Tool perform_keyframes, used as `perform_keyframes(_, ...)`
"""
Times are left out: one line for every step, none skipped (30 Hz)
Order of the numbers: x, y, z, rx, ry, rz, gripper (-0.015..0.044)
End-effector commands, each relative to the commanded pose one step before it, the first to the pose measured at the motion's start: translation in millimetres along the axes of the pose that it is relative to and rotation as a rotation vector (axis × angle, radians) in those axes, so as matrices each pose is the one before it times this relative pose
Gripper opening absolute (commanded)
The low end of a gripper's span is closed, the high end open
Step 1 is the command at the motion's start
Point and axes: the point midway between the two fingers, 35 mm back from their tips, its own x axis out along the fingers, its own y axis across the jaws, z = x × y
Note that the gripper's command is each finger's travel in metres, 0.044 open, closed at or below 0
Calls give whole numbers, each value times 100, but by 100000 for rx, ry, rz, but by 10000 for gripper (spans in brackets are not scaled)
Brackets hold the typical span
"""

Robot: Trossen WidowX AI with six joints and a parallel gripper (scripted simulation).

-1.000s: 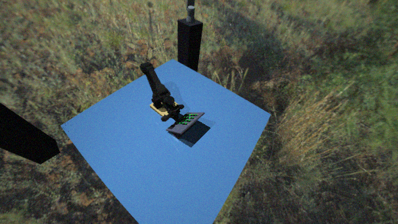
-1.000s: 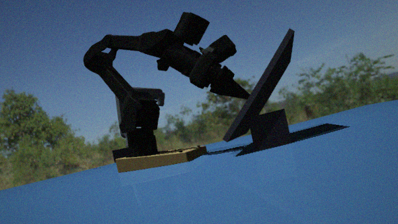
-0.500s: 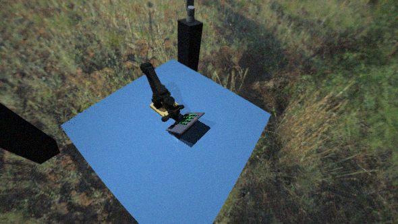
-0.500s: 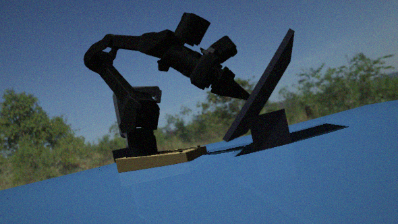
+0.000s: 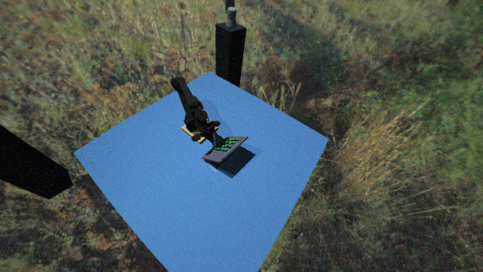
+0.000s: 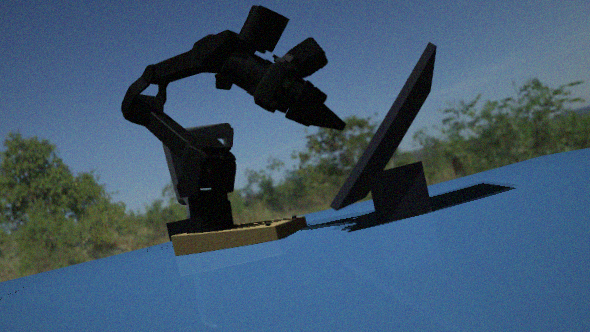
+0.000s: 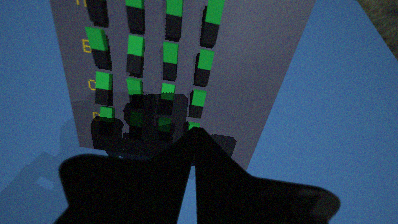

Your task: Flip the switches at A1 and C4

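The tilted grey panel (image 5: 220, 156) (image 6: 391, 131) (image 7: 265, 55) carries green-and-black rocker switches. In the wrist view, the switch at A1 (image 7: 98, 14) is cut off by the top edge; only its dark lower part shows clearly. The switch at C4 (image 7: 197, 103) shows a green upper half and a dark lower half. Which ends are raised is hard to tell. My gripper (image 6: 343, 126) (image 7: 197, 132) is shut and empty. Its tips stand off the panel face with a visible gap, and in the wrist view they overlap the switch at D4 (image 7: 194, 125), partly hiding it.
A dark block (image 6: 402, 191) supports the panel from behind. The arm's tan base (image 5: 189, 132) (image 6: 225, 242) is in front of the panel's low edge. The arm's shadow darkens parts of rows C and D. Dark posts (image 5: 230, 53) (image 5: 33, 168) stand beyond the blue table (image 5: 172, 197).
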Motion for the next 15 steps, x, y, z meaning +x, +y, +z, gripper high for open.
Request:
perform_keyframes(-1859, 170, -109, -332, 566, 264, 0)
perform_keyframes(0, 0, 0, 0, 0, 0, 0)
perform_keyframes(0, 0, 0, 0, 0, 0, 0)
perform_keyframes(0, 74, 46, -3, 73, 54, 0)
perform_keyframes(-1, 224, 137, -11, 205, 159, 0)
perform_keyframes(-6, 371, 225, -13, 306, 213, 0)
perform_keyframes(-19, 484, 287, -20, 311, 248, 0)
perform_keyframes(-31, 487, 284, -8, 230, 172, 0)
perform_keyframes(-43, 488, 279, 7, 142, 100, 0)
perform_keyframes(-56, 485, 274, 28, 51, 20, 0)
perform_keyframes(-69, 488, 271, 44, -48, -22, 0)
perform_keyframes(-81, 471, 261, 83, -142, -147, 0)
perform_keyframes(-98, 492, 266, 95, -254, -134, 0)
perform_keyframes(-112, 497, 262, 108, -358, -110, 0)
perform_keyframes(-97, 389, 201, 95, -346, -66, 0)
